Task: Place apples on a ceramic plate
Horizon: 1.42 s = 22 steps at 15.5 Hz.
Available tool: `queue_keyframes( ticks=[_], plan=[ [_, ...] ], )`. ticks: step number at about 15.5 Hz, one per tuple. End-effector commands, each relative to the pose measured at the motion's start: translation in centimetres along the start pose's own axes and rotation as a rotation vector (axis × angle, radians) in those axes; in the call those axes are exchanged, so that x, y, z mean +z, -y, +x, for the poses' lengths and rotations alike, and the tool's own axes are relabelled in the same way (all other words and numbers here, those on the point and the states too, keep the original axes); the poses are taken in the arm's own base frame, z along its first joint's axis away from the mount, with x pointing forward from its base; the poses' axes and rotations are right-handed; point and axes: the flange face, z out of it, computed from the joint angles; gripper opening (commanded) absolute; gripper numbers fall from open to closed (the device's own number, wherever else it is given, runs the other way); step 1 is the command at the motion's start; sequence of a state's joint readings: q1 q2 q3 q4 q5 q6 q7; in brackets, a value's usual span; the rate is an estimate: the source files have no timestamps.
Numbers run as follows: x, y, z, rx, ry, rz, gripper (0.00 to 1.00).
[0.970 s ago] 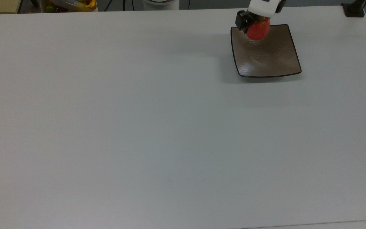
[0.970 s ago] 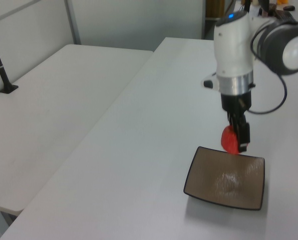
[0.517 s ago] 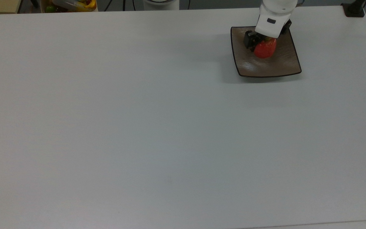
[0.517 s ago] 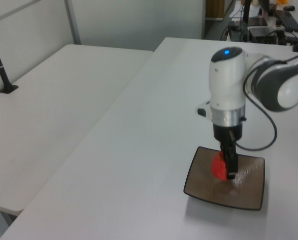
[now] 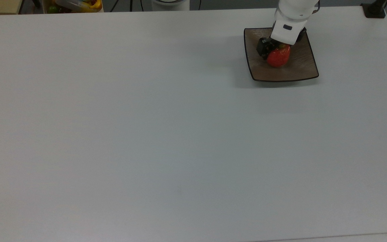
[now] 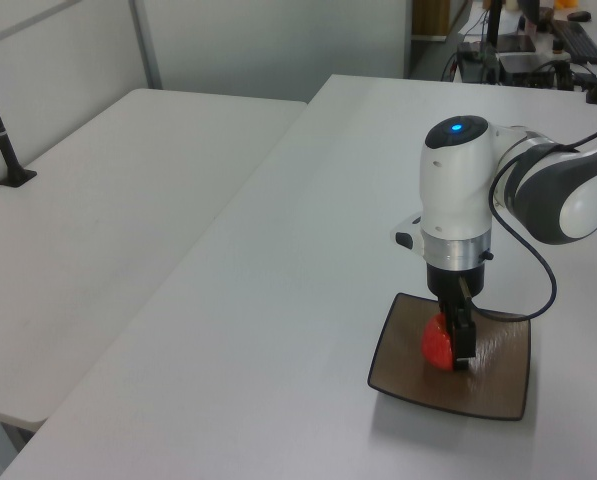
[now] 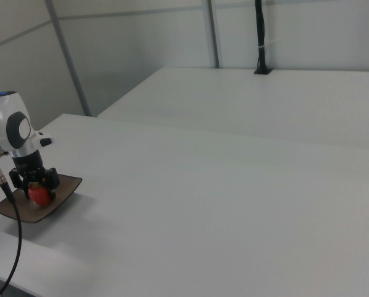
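A small red apple [image 5: 278,56] is being let go at the middle of the square brown ceramic plate [image 5: 301,70], at the top view's upper right. My gripper [image 5: 276,50] points straight down and is opening around the apple, black fingers on either side of it. In the left view the apple [image 6: 436,346] sits at the plate's [image 6: 498,385] surface under my gripper [image 6: 450,345]; whether it touches the plate I cannot tell. The right view shows the apple [image 7: 39,195] between my fingers, with the plate [image 7: 23,211], at the far left.
The white table [image 5: 146,134] spreads wide to the top view's left and front of the plate. A bin of coloured items [image 5: 74,5] sits past the table's far left edge. A black post base [image 5: 374,10] stands at the far right corner. A second table [image 6: 108,200] adjoins.
My gripper has carried the apple from above the plate's far edge down and inward to the plate's middle, lowering it toward the surface. The plate has stayed put.
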<state>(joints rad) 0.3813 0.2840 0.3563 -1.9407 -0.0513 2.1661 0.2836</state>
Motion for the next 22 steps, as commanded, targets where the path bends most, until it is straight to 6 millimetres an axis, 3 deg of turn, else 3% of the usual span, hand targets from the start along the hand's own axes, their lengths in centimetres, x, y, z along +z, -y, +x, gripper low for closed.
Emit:
queue_keyframes(
  ticks=[1,3,8,12,16,18,22],
  plan=[
    [-1.8,-0.4,0.4,0.019,-0.051,-0.009,1.0],
    [-3.2,-0.6,0.5,0.023,-0.073,-0.01,1.0],
    [-9.9,-2.7,-0.4,0.059,-0.164,-0.032,1.0],
    [-18.3,-7.9,-1.2,0.176,-0.176,-0.053,1.0],
    [-25.4,-14.1,-3.8,0.314,-0.166,-0.053,1.0],
    [-28.0,-17.2,-5.0,0.373,-0.164,-0.057,1.0],
    [-30.5,-24.5,-7.5,0.502,-0.151,-0.044,1.0]
  ],
)
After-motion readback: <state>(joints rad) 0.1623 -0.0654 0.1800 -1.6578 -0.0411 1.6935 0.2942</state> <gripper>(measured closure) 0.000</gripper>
